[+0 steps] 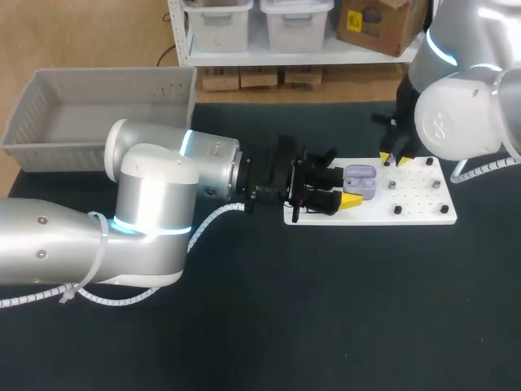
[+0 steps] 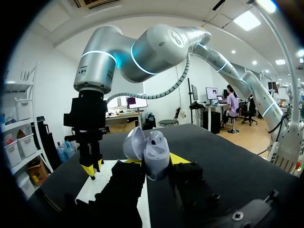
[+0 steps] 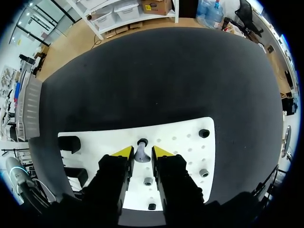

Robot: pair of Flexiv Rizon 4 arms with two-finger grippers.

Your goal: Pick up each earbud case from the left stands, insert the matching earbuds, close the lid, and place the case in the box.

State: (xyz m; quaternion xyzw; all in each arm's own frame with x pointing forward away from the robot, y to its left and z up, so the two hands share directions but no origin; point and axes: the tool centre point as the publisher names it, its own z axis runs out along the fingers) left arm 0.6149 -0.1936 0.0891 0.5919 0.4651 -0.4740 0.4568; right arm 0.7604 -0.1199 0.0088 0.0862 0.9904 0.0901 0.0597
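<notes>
**Left has the case, right is at an earbud**

Black table (image 1: 244,326). The grey box (image 1: 49,122) sits at its far left corner, well apart from everything else.

The left arm (image 1: 155,187) comes in from the left and lies low across the middle. The right arm (image 1: 456,114) comes in from the far right corner and points down.

The white board (image 1: 423,213) lies flat right of centre, with small black pegs (image 3: 204,133) dotted over it.

The left gripper (image 1: 346,189) is at the board's left end, clamped on the lavender case (image 1: 361,181) from both sides. The case is upright, with its lid (image 2: 133,143) hinged open.

The right gripper (image 1: 394,160) is over the board's far edge, just beyond the case and not touching it. A grey earbud (image 3: 141,153) stands on a peg right at its tip. I can't tell whether it is gripping the earbud or loose around it.
</notes>
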